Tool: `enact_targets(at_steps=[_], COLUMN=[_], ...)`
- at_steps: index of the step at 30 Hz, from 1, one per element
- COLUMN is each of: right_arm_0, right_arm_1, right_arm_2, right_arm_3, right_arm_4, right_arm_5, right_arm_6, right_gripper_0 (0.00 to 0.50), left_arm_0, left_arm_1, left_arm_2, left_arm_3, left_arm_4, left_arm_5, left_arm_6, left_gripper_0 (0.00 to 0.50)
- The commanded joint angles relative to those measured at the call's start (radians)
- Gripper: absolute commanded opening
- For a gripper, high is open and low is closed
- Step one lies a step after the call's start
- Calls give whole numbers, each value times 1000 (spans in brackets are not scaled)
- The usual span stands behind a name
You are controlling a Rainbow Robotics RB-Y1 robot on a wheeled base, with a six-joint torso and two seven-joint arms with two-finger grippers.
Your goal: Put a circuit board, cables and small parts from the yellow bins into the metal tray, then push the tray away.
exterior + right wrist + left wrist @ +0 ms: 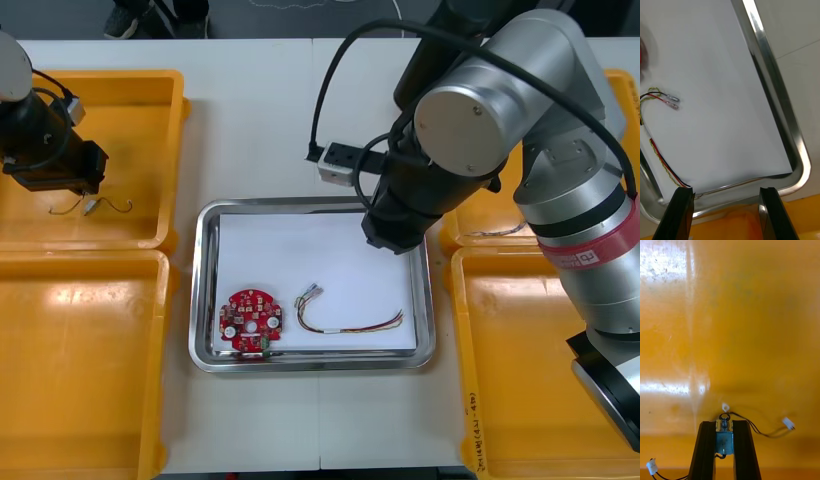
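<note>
My left tool (724,423) is down in the far left yellow bin (120,110), pinching a small metal part (724,440). Its fingers (705,450) stand apart only by the part's width. Black leads (752,426) run off the part over the bin floor to a white plug (788,423). A second white plug (652,467) lies outside the other finger. I cannot tell whether the part is lifted off the floor or touching it.

My right tool (726,189) hangs over the far right corner of the metal tray (203,290). It is spread wide, with nothing between its fingers (681,213). Below the tips is the tray rim, and just past it the edge of the far right yellow bin (485,215). A thin cable (497,232) lies in that bin, too small to tell its kind.

The tray sits on the tabletop (260,120) between the bins and is white inside. A round red circuit board (251,320) lies flat in its near left part. A red and yellow cable (350,320) lies just right of the board, near it but apart, in a curve. One metal-tipped end points toward the tray's middle and the other toward the right rim. In the right wrist view the two tipped ends rest on the white liner. From there the twisted run heads to the tray corner beside one finger.
</note>
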Motion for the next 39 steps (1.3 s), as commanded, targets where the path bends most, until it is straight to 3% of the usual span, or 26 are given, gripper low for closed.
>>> enact_targets(at_steps=[1,10,13,20,24,39], right_arm_0=[-34,-34,-34,-34,-34,-90], right_arm_1=[-15,-67,-81,-113,-121,-147], right_arm_2=[-128,-197,-219,-234,-280,-398], right_arm_3=[-34,-32,-32,-21,20,212], right_arm_4=[22,40,45,102,102,175], right_arm_5=[5,5,5,5,5,5], right_arm_6=[-58,-153,-184,-203,-208,-210], right_gripper_0=[500,500,500,500,500,500], left_arm_0=[-43,-39,4,161,198,202], left_arm_1=[57,78,85,83,83,55], left_arm_2=[64,77,97,190,208,156], left_arm_3=[-146,-323,-401,-642,-748,-991], left_arm_4=[-10,5,6,8,19,88], left_arm_5=[125,292,326,340,393,400], left_arm_6=[1,142,157,240,304,574], left_gripper_0=[0,0,0,0,0,0])
